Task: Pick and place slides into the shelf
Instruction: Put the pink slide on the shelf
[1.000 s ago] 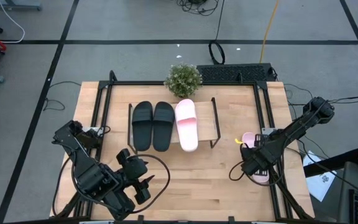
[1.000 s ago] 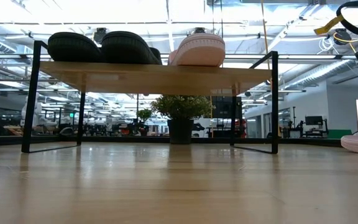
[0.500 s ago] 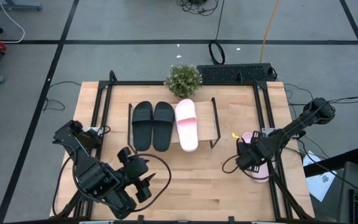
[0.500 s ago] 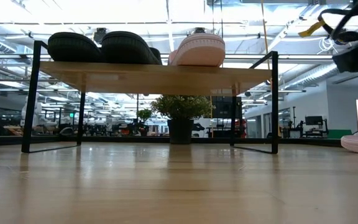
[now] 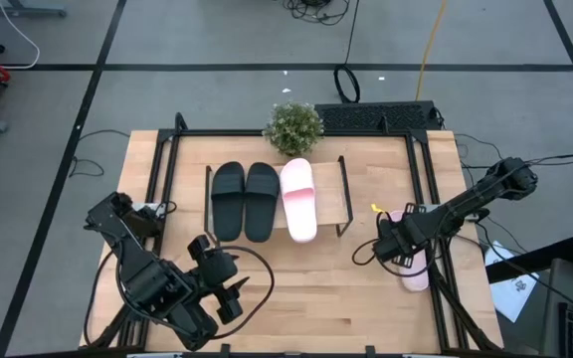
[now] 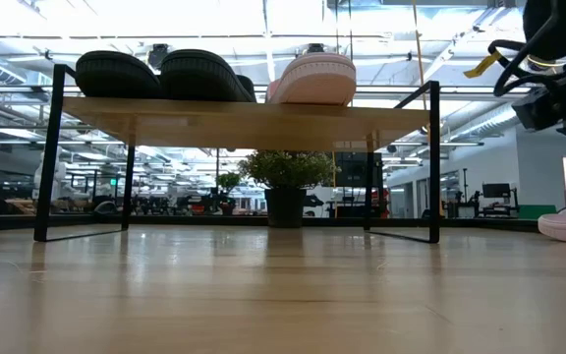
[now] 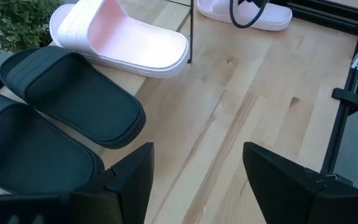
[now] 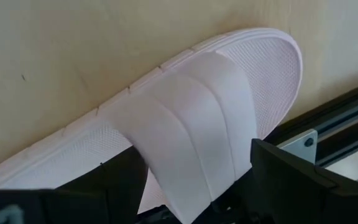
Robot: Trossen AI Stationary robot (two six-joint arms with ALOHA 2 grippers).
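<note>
Though loose, pink slide (image 5: 415,270) lengthwise front-to-back.

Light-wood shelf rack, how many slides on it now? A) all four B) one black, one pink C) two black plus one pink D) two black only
C: the light-wood shelf rack carries the matte black pair and one pale pink slide; the second pink slide lies on the table under the open right gripper.

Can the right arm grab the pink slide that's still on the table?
Probably yes. The right gripper hangs right over the loose pink slide, jaws open on either side of its strap, with nothing between them.
</note>
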